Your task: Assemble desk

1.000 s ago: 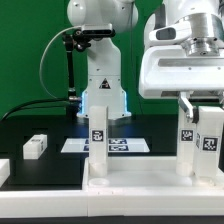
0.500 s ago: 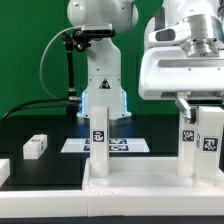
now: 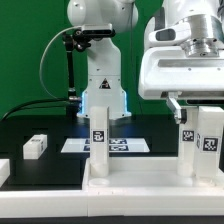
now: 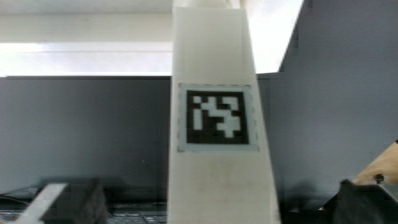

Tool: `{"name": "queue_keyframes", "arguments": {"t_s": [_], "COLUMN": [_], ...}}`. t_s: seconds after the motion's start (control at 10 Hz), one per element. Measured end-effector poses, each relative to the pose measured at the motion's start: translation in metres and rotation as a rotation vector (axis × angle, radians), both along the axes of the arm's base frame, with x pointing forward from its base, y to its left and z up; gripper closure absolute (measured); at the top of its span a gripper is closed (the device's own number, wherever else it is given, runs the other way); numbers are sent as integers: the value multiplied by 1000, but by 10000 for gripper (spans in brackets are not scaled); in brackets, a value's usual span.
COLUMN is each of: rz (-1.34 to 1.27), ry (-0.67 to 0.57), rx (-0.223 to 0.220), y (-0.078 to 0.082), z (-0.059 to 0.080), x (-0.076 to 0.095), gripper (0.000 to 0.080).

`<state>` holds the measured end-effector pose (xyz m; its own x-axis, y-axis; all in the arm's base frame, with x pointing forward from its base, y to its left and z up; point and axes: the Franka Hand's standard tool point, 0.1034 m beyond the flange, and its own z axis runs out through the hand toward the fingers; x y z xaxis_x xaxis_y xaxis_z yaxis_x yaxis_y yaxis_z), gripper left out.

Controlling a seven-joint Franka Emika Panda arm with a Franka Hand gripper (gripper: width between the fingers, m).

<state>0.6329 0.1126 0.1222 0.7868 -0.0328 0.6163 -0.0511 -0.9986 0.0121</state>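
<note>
The white desk top (image 3: 130,185) lies flat at the front. Three square white legs with marker tags stand upright on it: one at the exterior view's left (image 3: 98,140) and two close together at the right (image 3: 188,145) (image 3: 211,140). My gripper (image 3: 190,106) hangs over the right pair. It is open. In the wrist view a tagged leg (image 4: 219,120) stands between the gripper (image 4: 217,205) jaws, and the dark fingers (image 4: 63,205) stand clear of it on both sides.
A loose white leg (image 3: 34,147) lies on the black table at the exterior view's left, and another white piece (image 3: 3,172) lies at the left edge. The marker board (image 3: 75,146) lies behind the desk. The robot base (image 3: 100,85) stands at the back.
The visible finger has moved away from the right leg, toward the exterior view's left. The legs and the desk top have not moved.
</note>
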Motion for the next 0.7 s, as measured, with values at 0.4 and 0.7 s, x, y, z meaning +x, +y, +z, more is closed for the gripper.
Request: {"name": "queue_keyframes", "arguments": {"t_s": [0.4,0.7], "rz": [23,6], "ry": [25,147], "rx": [-15,-2], "y": [-4,-16], "z": [12,32], "x": [5,12], "gripper": [151,151]}}
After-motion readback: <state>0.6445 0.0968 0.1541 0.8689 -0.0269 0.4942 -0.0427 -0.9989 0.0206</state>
